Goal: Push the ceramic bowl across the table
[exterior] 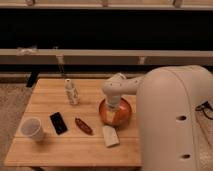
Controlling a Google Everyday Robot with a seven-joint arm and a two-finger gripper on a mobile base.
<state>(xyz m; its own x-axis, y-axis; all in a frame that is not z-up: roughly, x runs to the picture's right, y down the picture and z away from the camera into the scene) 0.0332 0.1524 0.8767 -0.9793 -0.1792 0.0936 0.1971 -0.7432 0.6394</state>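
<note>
The orange-red ceramic bowl (111, 116) sits on the right part of the light wooden table (60, 145). My white arm reaches in from the right, and my gripper (116, 109) hangs down into or against the bowl, covering its middle. The bowl's left and front rim show beneath the gripper.
On the table stand a small bottle (72, 92), a white paper cup (31, 129), a black phone (58, 123), a dark red oblong item (83, 126) and a pale flat packet (110, 136) just in front of the bowl. A pale rail runs behind the table.
</note>
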